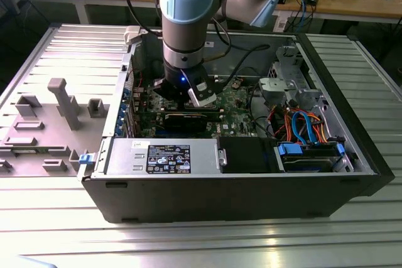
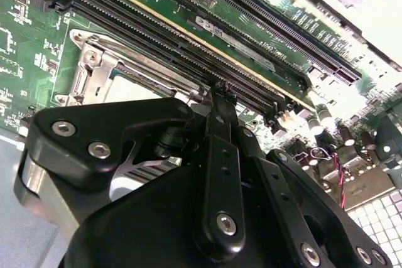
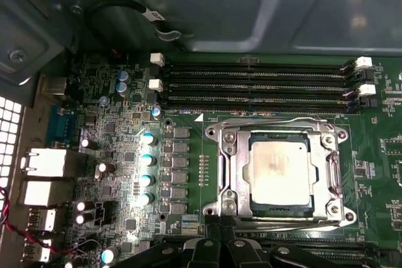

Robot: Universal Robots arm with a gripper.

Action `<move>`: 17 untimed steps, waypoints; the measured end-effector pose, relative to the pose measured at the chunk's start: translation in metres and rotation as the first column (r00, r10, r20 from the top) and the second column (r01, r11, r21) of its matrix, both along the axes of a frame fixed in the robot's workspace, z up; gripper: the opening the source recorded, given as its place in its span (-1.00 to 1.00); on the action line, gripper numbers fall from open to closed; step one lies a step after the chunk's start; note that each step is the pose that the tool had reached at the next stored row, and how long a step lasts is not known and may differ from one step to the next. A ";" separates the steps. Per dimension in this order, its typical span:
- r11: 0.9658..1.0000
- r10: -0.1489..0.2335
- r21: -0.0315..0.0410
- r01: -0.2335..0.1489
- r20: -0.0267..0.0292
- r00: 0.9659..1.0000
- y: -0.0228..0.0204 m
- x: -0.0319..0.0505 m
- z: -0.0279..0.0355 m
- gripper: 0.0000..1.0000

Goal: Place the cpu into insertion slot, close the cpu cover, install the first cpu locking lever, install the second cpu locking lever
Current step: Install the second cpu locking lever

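Your gripper (image 3: 220,243) sits just beside the socket (image 3: 217,214); fingers pressed together; the chip (image 3: 279,169) lies under the closed cover (image 3: 233,169).

You had one cpu (image 3: 279,166), one cover (image 3: 233,167), four blue-topped capacitors (image 3: 146,167) in a row and one gripper (image 3: 221,243).

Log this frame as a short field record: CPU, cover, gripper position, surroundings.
cpu: seated in the insertion slot, silvery top facing up
cpu cover: lying down flat around the chip, framing it
gripper: low over the green circuit board, fingertips beside the socket's edge, next to the long black memory slots
holding: nothing visible between the fingers
setting: open computer case on a metal table
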State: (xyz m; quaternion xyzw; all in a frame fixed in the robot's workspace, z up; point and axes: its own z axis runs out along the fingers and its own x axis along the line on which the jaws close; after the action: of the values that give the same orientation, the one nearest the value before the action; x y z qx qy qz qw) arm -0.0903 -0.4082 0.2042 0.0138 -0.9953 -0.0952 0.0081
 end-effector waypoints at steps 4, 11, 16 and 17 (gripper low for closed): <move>1.000 0.000 0.002 0.000 0.000 1.000 0.0003 -0.0012 -0.0010 -0.79; 1.000 0.000 0.007 0.000 0.000 1.000 0.0016 -0.0020 -0.0019 -0.79; 1.000 0.000 0.011 0.000 0.000 1.000 0.0027 -0.0023 -0.0029 -0.79; 1.000 0.000 0.011 0.000 0.000 1.000 0.0030 -0.0023 -0.0031 -0.79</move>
State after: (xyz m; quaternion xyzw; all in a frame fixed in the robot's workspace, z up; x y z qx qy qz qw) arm -0.0926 -0.4052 0.2011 0.0137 -0.9948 -0.1008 0.0079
